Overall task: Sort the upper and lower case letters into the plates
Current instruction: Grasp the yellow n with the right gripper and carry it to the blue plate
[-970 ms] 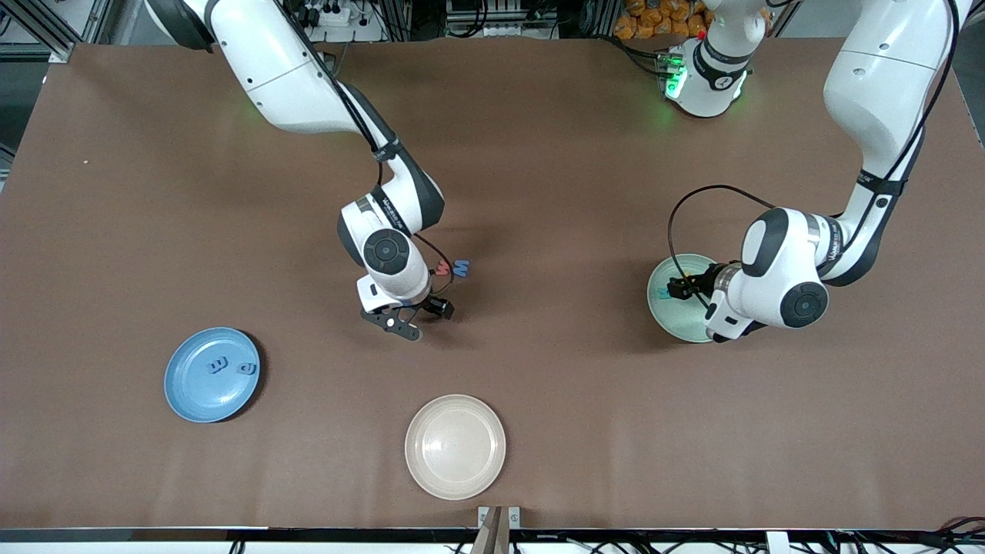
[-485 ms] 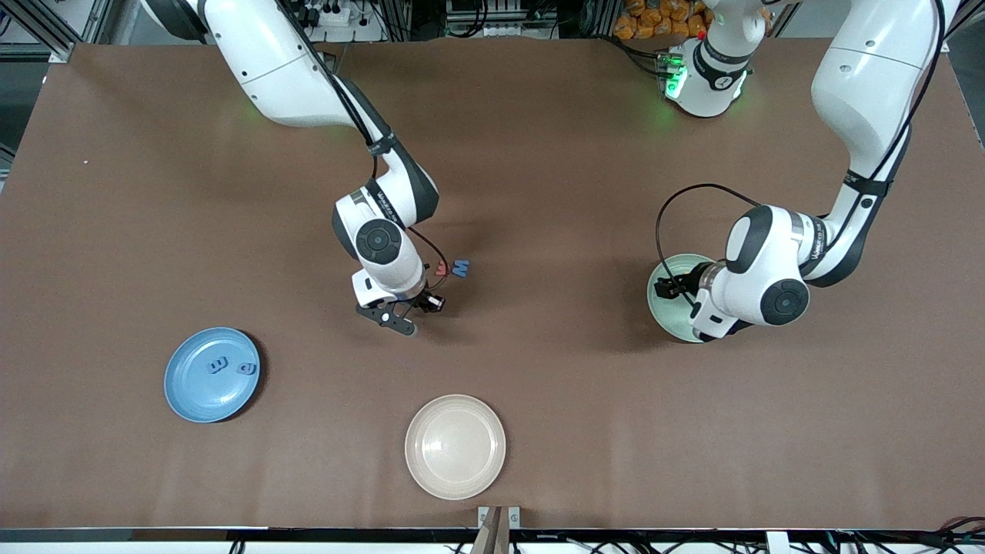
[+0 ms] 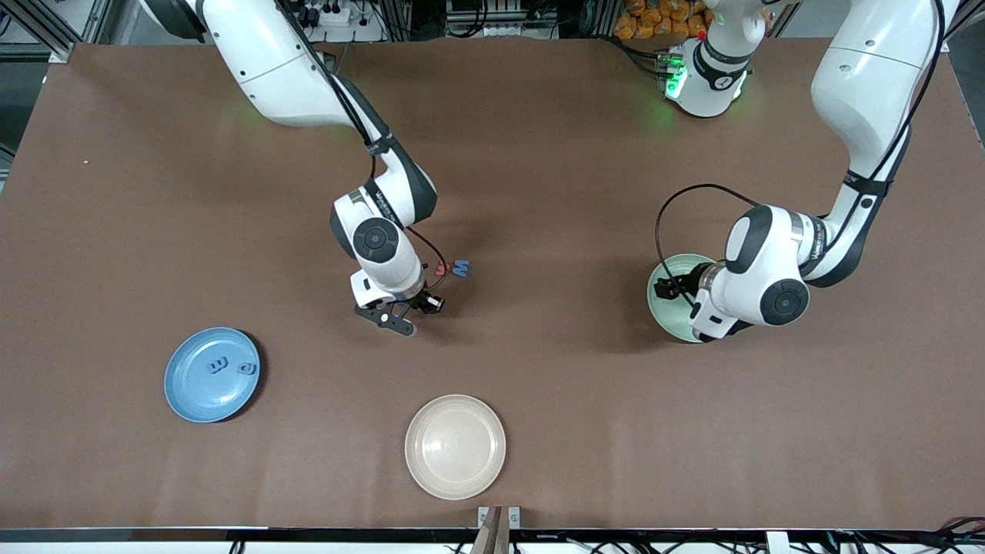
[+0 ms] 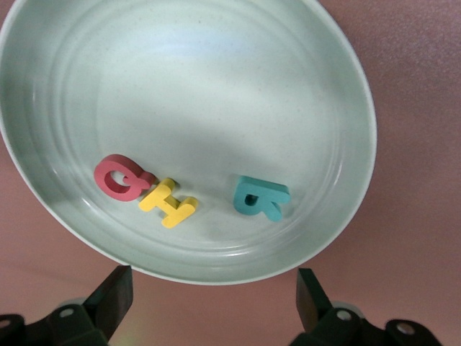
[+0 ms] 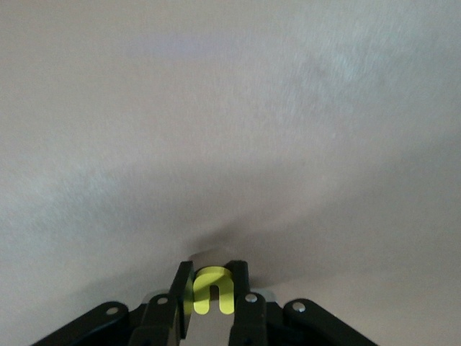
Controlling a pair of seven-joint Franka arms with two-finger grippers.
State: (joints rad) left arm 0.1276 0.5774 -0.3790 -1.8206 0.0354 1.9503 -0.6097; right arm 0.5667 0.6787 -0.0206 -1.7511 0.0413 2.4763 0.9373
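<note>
My right gripper [image 5: 214, 280] is shut on a small yellow lower case letter [image 5: 215, 294], low at the table near its middle. In the front view this gripper [image 3: 400, 314] is beside a red letter [image 3: 442, 269] and a blue letter [image 3: 460, 268] lying on the table. My left gripper [image 4: 214, 299] is open and holds nothing, over the edge of the pale green plate [image 4: 317, 86]. In that plate lie a red letter [image 4: 119, 179], a yellow H [image 4: 168, 204] and a teal R [image 4: 259, 197]. The blue plate [image 3: 192, 392] holds two blue letters [image 3: 218, 364].
A cream-white plate [image 3: 455, 446] with nothing in it sits near the table's edge closest to the front camera. The blue plate is toward the right arm's end, the green plate [image 3: 663, 308] toward the left arm's end, partly covered by the left hand.
My right gripper has shut on the yellow letter and shifted a little. The left hand has slid slightly across the green plate and stayed open.
</note>
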